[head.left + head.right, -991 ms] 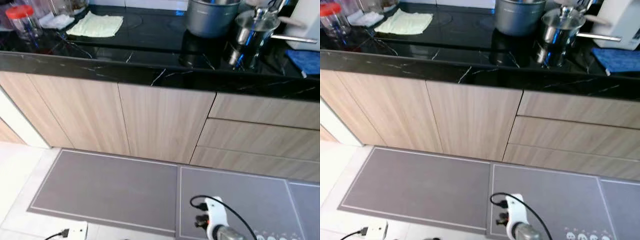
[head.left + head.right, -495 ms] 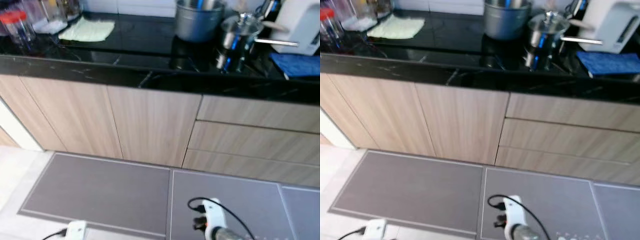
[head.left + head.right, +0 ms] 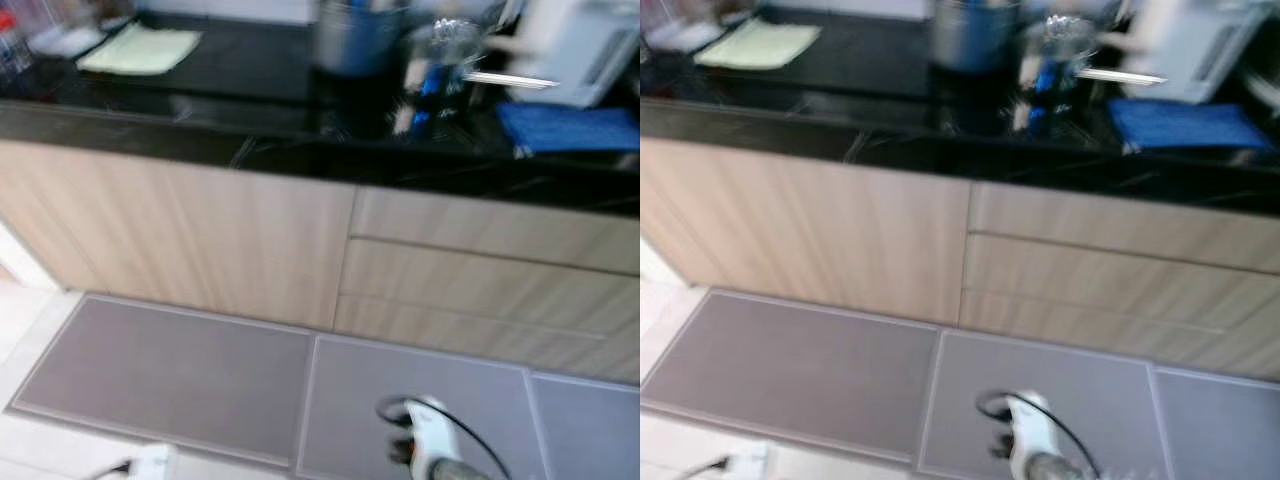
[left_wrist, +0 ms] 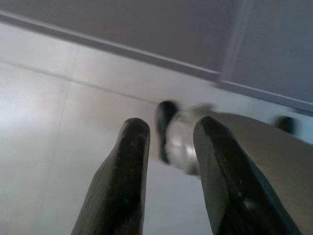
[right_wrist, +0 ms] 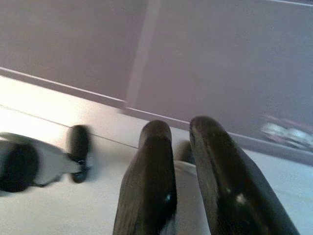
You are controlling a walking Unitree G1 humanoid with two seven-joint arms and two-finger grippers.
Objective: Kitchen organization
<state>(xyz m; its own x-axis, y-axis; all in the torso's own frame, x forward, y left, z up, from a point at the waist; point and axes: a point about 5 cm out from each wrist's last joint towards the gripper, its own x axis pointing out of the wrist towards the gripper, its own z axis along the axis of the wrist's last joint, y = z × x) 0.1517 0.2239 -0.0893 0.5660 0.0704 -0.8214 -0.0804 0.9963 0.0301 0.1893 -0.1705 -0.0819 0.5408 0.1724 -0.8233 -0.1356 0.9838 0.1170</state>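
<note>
Head views, blurred: black counter (image 3: 300,150) over pale wood cabinets (image 3: 200,240) and drawers (image 3: 480,270). On the counter a yellowish cloth (image 3: 140,48) far left, a grey pot (image 3: 355,40) mid, a shiny saucepan (image 3: 440,45) just beside it, a white appliance (image 3: 575,50) and a blue cloth (image 3: 565,125) to the right. Grey mats (image 3: 170,370) on the floor; the white right gripper (image 3: 430,435) with black cable above them.

Left wrist view: left gripper (image 4: 168,134) hangs over pale tile, fingers spread, holding nothing.

Right wrist view: right gripper (image 5: 181,132) hangs above the mat edge, fingers slightly parted, nothing between
</note>
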